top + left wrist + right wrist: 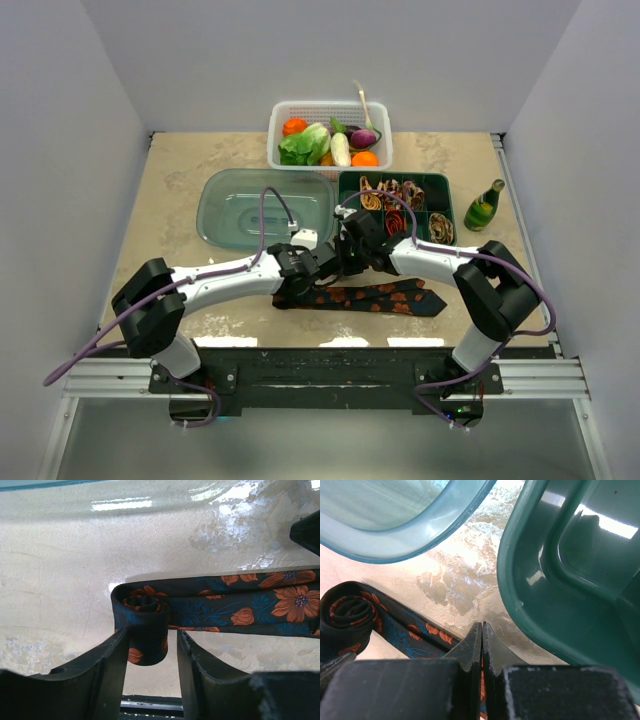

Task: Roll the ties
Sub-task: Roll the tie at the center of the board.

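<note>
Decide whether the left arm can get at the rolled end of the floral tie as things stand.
Probably yes: the left gripper stands open astride the rolled end, one finger on each side, and nothing else lies between them.

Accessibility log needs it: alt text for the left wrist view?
A dark tie with orange flowers lies across a mottled beige table, its left end wound into a small roll. The roll sits between the parted fingers of the left gripper.
</note>
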